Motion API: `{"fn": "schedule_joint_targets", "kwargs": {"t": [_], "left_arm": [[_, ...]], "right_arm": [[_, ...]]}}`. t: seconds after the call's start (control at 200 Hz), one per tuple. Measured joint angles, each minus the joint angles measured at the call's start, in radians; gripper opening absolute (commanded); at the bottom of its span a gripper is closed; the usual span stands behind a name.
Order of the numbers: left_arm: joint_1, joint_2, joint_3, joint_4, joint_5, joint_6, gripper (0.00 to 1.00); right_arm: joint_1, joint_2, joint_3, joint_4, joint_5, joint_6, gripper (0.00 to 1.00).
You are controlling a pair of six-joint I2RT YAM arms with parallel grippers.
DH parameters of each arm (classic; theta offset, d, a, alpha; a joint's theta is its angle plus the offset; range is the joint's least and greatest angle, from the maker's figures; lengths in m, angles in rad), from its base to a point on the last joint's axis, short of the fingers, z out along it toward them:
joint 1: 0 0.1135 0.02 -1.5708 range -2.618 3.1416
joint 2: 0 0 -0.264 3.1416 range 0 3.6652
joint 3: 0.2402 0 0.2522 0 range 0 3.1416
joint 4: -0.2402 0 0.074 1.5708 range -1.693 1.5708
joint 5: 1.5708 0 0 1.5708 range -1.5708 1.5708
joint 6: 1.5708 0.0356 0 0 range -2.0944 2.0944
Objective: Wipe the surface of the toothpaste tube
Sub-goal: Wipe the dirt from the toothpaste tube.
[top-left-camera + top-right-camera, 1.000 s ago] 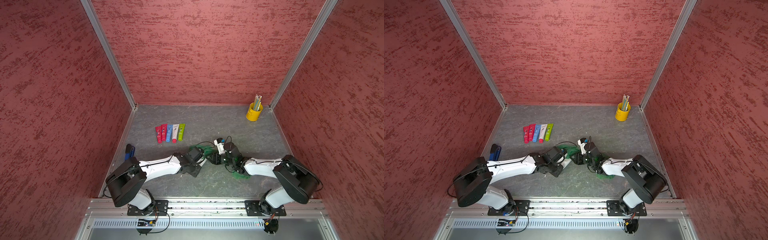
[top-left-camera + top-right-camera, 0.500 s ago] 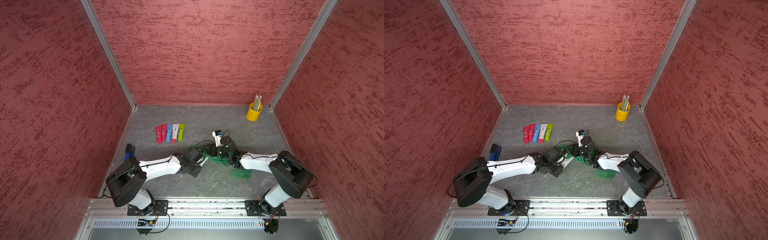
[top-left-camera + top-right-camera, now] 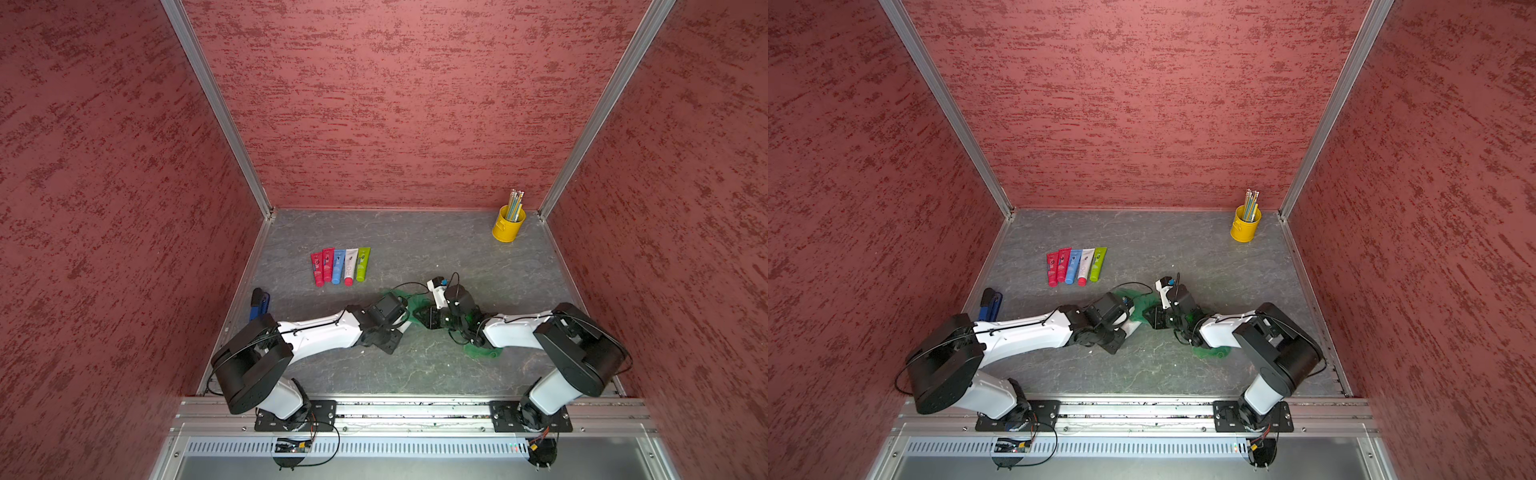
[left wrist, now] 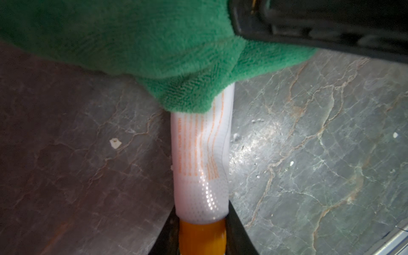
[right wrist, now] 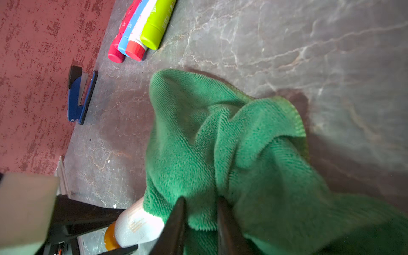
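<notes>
Green cloth hides half the white tube; left jaws pinch its orange cap, right jaws pinch cloth.

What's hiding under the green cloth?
The white toothpaste tube runs under the green cloth. Its orange cap end sticks out. The tube's other end is covered, so it cannot be seen, nor anything else beneath the cloth.

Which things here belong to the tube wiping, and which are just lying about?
In use: white toothpaste tube, in left gripper; green microfibre cloth, in right gripper.
Lying about: row of five coloured tubes; blue stapler; yellow pencil cup.
</notes>
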Motion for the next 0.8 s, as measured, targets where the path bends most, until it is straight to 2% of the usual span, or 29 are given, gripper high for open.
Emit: {"fn": "schedule_joint_targets", "kwargs": {"t": [0.306,0.491,0.631,0.797], "left_arm": [[0.006,0.000,-0.004,-0.045,-0.018,0.000,0.06],[0.005,0.000,-0.004,-0.044,-0.019,0.000,0.05],[0.003,0.000,-0.004,-0.024,-0.031,0.000,0.04],[-0.001,0.000,-0.004,0.001,-0.035,0.000,0.04]], "right_arm": [[0.097,0.064,0.012,0.100,-0.057,0.066,0.01],[0.113,0.064,0.016,0.099,-0.063,0.075,0.00],[0.073,0.055,0.035,0.045,-0.035,0.056,0.00],[-0.031,0.061,0.103,-0.061,0.041,0.018,0.00]]}}
